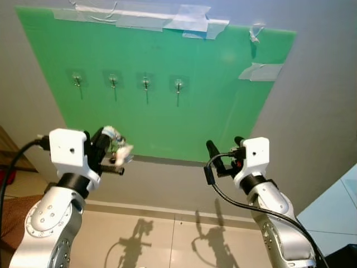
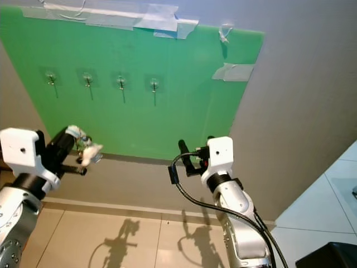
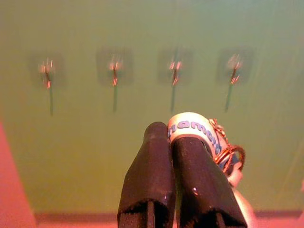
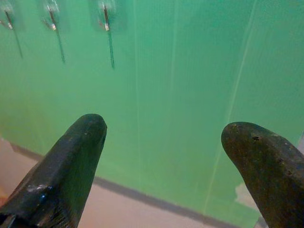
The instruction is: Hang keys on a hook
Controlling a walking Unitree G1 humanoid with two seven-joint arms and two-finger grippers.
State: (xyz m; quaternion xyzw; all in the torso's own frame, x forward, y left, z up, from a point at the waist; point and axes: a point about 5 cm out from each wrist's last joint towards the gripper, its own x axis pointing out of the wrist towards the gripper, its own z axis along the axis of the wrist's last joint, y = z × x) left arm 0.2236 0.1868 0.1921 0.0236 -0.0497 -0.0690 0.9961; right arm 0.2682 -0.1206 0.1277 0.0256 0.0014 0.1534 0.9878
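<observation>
A green board [image 1: 212, 106] is taped to the wall and carries a row of several small metal hooks [image 1: 145, 82]. My left gripper [image 1: 114, 146] is raised before the board's lower left part, below the hooks, shut on a bunch of keys [image 1: 120, 148] with a white tag and a metal ring. In the left wrist view the keys [image 3: 216, 142] stick out beside the closed fingers [image 3: 147, 180], with the hooks [image 3: 174, 70] ahead. My right gripper [image 1: 225, 146] is held up near the board's lower edge, open and with nothing in it; its fingers [image 4: 71, 156] stand wide apart.
Strips of tape [image 1: 167, 17] hold the board's top edge. A grey wall [image 1: 323, 100] runs right of the board. Below lies a tiled floor [image 1: 167, 240] with the arms' shadows. A brown object [image 1: 8, 167] stands at the far left.
</observation>
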